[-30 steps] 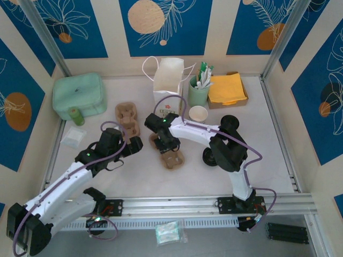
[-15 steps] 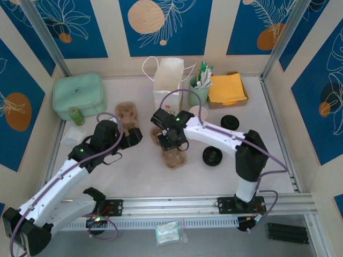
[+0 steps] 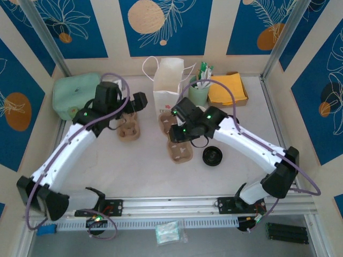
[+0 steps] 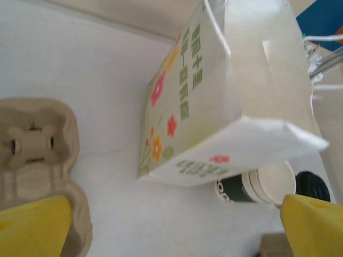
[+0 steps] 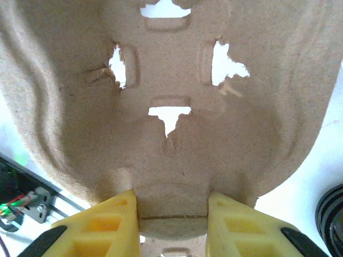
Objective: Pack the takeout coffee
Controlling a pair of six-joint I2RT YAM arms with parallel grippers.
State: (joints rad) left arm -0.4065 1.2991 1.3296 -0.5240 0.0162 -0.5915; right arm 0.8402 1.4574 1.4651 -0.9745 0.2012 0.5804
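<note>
Top view: the right gripper (image 3: 172, 130) pinched the cup carrier (image 3: 179, 152). The left gripper (image 3: 138, 101), spread wide, faced the paper bag (image 3: 167, 80).

Left wrist: the bag's green lettering was plainly visible.

Right wrist: jaws clamped the carrier's middle bridge.

Carrier staging, seemingly. The next move calls for the takeout coffee, which stood beside the paper bag.

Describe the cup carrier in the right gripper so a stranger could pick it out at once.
Start at the white paper bag standing at the back middle of the table. Directly in front of it is a brown cardboard cup carrier, a black lid on the table to its right. Unlike the other carrier further left, this one has the right gripper clamped on its middle.
</note>
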